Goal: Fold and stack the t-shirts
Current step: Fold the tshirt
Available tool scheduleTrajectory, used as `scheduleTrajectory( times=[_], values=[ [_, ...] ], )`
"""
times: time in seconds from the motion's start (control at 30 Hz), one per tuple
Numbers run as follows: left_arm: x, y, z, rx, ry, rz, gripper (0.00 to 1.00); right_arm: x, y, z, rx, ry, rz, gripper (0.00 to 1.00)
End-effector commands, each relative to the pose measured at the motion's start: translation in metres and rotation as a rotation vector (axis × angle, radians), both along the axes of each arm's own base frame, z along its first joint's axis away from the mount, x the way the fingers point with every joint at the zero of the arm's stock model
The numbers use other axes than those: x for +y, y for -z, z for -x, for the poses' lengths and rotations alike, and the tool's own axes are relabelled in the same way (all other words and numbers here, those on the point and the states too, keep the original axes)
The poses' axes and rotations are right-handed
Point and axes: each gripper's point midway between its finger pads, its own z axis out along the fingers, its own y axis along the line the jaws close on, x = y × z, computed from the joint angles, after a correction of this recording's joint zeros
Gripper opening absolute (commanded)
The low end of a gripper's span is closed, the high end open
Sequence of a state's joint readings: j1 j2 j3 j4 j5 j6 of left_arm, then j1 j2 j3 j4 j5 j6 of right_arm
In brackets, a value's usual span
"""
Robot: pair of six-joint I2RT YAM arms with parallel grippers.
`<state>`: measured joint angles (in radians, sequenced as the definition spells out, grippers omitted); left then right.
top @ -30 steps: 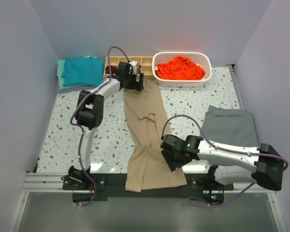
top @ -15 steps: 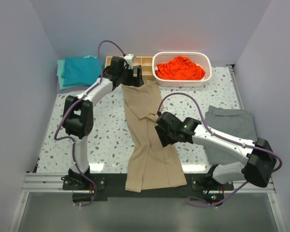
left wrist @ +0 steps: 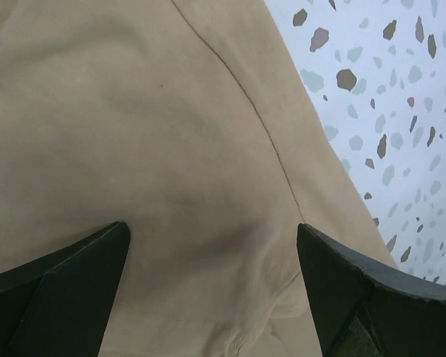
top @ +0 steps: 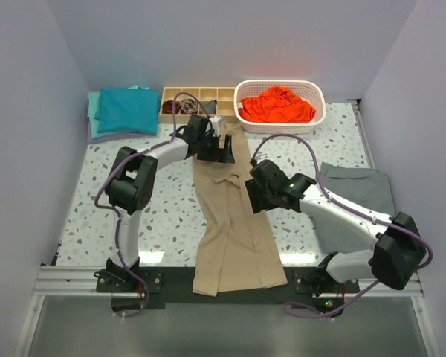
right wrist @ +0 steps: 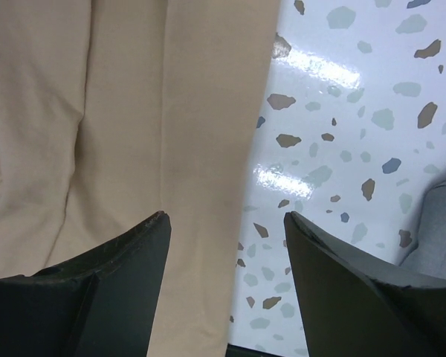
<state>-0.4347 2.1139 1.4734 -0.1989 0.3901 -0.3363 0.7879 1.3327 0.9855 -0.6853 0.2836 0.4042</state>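
Observation:
A tan-khaki t-shirt (top: 229, 219) lies folded lengthwise into a long strip down the table's middle, its near end over the front edge. My left gripper (top: 221, 147) is open just above the strip's far end; the tan cloth (left wrist: 156, 149) fills its wrist view. My right gripper (top: 254, 195) is open over the strip's right edge at mid-length; the cloth edge (right wrist: 201, 149) lies between its fingers. Folded teal t-shirts (top: 125, 110) are stacked at the far left. An orange-red t-shirt (top: 278, 104) lies crumpled in a white basket (top: 318, 113).
A flat grey cloth (top: 357, 201) lies at the right, also showing in the right wrist view (right wrist: 442, 230). A wooden divided tray (top: 197, 97) with small dark items stands at the back between the teal stack and the basket.
My left gripper has come back toward the near side along the shirt's far end. My right gripper has moved from the strip's near end up to its middle right edge.

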Motion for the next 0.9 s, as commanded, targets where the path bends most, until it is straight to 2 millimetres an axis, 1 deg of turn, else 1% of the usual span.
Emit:
scheduleTrajectory(
  times=[0.0,0.03,0.07,0.1,0.13,0.17,0.2,0.23,0.27,0.3,0.33,0.37,0.4,0.47,0.57,0.6,0.63,0.67,0.7,0.73,0.77,0.8,0.83,0.87],
  values=[
    [0.020,0.042,-0.004,0.065,-0.064,-0.120,1.00,0.006,0.011,0.009,0.049,-0.036,-0.043,0.67],
    [0.022,0.039,-0.012,0.049,-0.067,-0.147,1.00,0.015,0.019,0.021,0.116,-0.064,-0.084,0.67],
    [0.025,0.039,-0.018,0.037,-0.071,-0.166,1.00,0.016,0.032,0.035,0.179,-0.083,-0.096,0.67],
    [0.026,0.037,-0.030,0.010,-0.081,-0.189,1.00,0.022,0.037,0.040,0.199,-0.102,-0.127,0.66],
    [0.029,0.037,-0.034,-0.003,-0.073,-0.213,1.00,0.035,0.042,0.059,0.281,-0.150,-0.204,0.65],
    [0.029,0.035,-0.040,-0.020,-0.072,-0.223,1.00,0.033,0.055,0.076,0.328,-0.168,-0.209,0.65],
    [0.028,0.028,-0.053,-0.056,-0.077,-0.230,1.00,0.037,0.059,0.085,0.343,-0.180,-0.221,0.65],
    [0.029,0.026,-0.057,-0.074,-0.062,-0.244,1.00,0.038,0.062,0.093,0.357,-0.186,-0.221,0.65],
    [0.028,0.023,-0.063,-0.090,-0.055,-0.250,1.00,0.039,0.067,0.108,0.374,-0.220,-0.201,0.65],
    [0.025,0.017,-0.072,-0.115,-0.054,-0.248,1.00,0.037,0.069,0.115,0.387,-0.224,-0.184,0.65],
    [0.025,0.016,-0.074,-0.118,-0.041,-0.258,1.00,0.038,0.070,0.120,0.396,-0.236,-0.174,0.65],
    [0.023,0.014,-0.076,-0.128,-0.035,-0.259,1.00,0.041,0.074,0.131,0.431,-0.266,-0.174,0.65],
    [0.023,0.011,-0.080,-0.140,-0.034,-0.259,1.00,0.045,0.074,0.134,0.443,-0.274,-0.185,0.65],
    [0.023,0.009,-0.080,-0.145,-0.027,-0.264,1.00,0.050,0.075,0.144,0.466,-0.304,-0.196,0.65],
    [0.026,-0.001,-0.080,-0.173,-0.040,-0.264,1.00,0.058,0.070,0.147,0.474,-0.336,-0.215,0.65],
    [0.028,-0.008,-0.077,-0.186,-0.043,-0.266,1.00,0.053,0.068,0.144,0.453,-0.324,-0.191,0.65],
    [0.028,-0.015,-0.078,-0.204,-0.051,-0.256,1.00,0.051,0.064,0.139,0.426,-0.317,-0.177,0.65],
    [0.027,-0.022,-0.078,-0.216,-0.051,-0.245,1.00,0.053,0.055,0.134,0.395,-0.323,-0.177,0.66],
    [0.027,-0.038,-0.072,-0.232,-0.051,-0.228,1.00,0.048,0.049,0.130,0.366,-0.318,-0.159,0.66],
    [0.024,-0.050,-0.073,-0.264,-0.059,-0.205,1.00,0.050,0.040,0.125,0.343,-0.314,-0.159,0.66],
    [0.022,-0.078,-0.071,-0.315,-0.063,-0.175,1.00,0.045,0.039,0.126,0.349,-0.311,-0.138,0.67],
    [0.020,-0.085,-0.067,-0.332,-0.066,-0.158,1.00,0.042,0.037,0.122,0.324,-0.299,-0.115,0.66],
    [0.019,-0.096,-0.064,-0.344,-0.074,-0.141,1.00,0.039,0.034,0.118,0.300,-0.290,-0.101,0.66],
    [0.018,-0.120,-0.061,-0.383,-0.081,-0.122,1.00,0.034,0.033,0.119,0.290,-0.287,-0.075,0.66]
  ],
)
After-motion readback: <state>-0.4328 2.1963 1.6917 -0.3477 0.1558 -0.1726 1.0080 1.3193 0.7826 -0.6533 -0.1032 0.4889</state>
